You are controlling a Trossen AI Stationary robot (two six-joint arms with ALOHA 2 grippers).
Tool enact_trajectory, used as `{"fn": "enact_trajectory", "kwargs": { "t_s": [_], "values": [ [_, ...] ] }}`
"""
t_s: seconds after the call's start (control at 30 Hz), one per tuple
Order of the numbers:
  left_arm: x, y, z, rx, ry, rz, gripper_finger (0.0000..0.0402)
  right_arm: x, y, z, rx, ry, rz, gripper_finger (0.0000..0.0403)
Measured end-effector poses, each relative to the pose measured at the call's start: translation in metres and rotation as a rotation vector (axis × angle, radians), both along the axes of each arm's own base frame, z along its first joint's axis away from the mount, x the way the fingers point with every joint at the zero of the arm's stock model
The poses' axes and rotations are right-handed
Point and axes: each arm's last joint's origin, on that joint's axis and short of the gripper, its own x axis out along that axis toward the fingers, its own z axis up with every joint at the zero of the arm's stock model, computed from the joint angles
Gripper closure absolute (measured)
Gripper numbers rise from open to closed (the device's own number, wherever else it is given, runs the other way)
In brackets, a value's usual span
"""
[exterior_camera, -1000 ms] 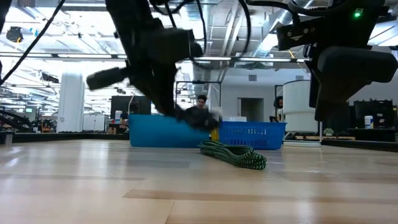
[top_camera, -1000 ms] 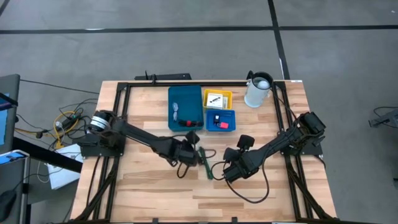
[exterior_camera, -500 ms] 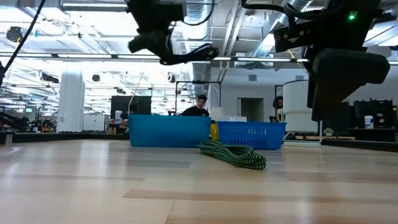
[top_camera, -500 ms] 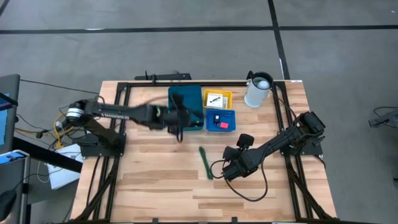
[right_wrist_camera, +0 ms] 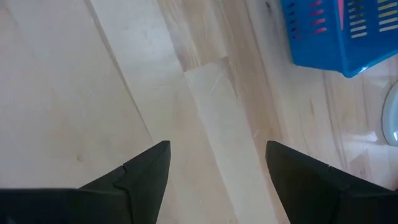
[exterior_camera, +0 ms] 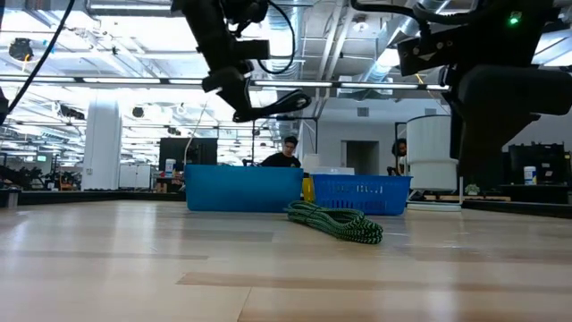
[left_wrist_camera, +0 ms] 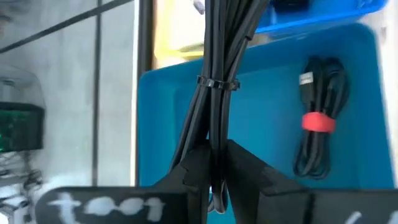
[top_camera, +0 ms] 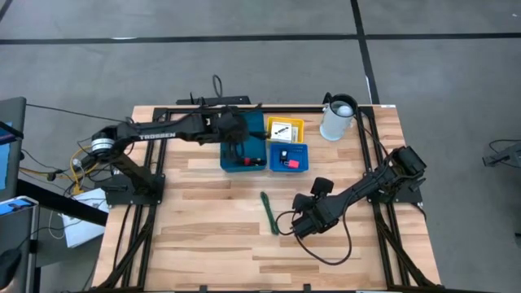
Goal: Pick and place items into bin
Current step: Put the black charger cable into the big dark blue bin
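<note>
Workshop hall behind, pale butcher-block wooden table point(top_camera: 203, 244) with black frame rails, grey concrete floor around it.

Bin point(top_camera: 243, 130): three shallow plastic trays butted together at the far centre of the table. Long teal-blue tray point(left_wrist_camera: 261, 118) on the left, smooth walls; a coiled black cable with a red tie point(left_wrist_camera: 318, 121) lies flat inside it. Small yellow tray point(top_camera: 285, 129) at far right holds a white printed card point(top_camera: 282, 129). Small bright blue tray point(top_camera: 289, 156) just near of it, slotted mesh wall in the low view, holds a red piece point(top_camera: 291, 163).

Left gripper point(top_camera: 234, 140) hangs over the teal-blue tray, arm stretched in from the left. Fingers point(left_wrist_camera: 245, 171) pinched almost together on a bundled black cable point(left_wrist_camera: 217, 68), several strands held by a thin tie. In the low view the bundle point(exterior_camera: 273, 105) is clear above the tray rim, tilted.

Green braided cord point(top_camera: 269, 213) lies loose on the bare wood, near of the trays and apart from them; coiled heap in the low view point(exterior_camera: 338, 222).

Right gripper point(top_camera: 298, 224) sits low, just right of the cord, not touching. Fingers point(right_wrist_camera: 146, 168) spread wide, only bare wood between them, nothing held.

White cylindrical jug point(top_camera: 337, 118) stands upright at the far right, beside the yellow tray.

Person point(exterior_camera: 287, 154) visible in the room beyond the trays.
</note>
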Motion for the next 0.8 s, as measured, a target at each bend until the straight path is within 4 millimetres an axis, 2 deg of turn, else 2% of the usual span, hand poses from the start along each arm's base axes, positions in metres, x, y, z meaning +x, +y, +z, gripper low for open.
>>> {"fn": "enact_trajectory", "kwargs": {
  "t_s": [0.13,0.23,0.37,0.6,0.8],
  "values": [
    [0.005,-0.001,-0.002,-0.057,-0.046,-0.024,0.0372,0.000,0.005,0.000,0.014,-0.005,0.044,0.0143],
    [0.007,0.001,0.000,-0.095,-0.100,-0.004,0.0372,0.000,0.018,-0.001,0.019,-0.030,0.164,0.0143],
    [0.003,0.010,-0.001,-0.153,-0.110,0.037,0.0372,-0.002,0.029,0.003,-0.056,-0.093,0.273,0.0143],
    [-0.007,0.028,-0.003,-0.249,-0.131,0.149,0.0372,-0.021,0.030,0.039,-0.126,-0.243,0.366,0.0143],
    [-0.016,0.030,-0.015,-0.293,-0.017,0.189,0.0372,-0.057,0.016,0.066,-0.062,-0.418,0.399,0.0143]
  ]
}}
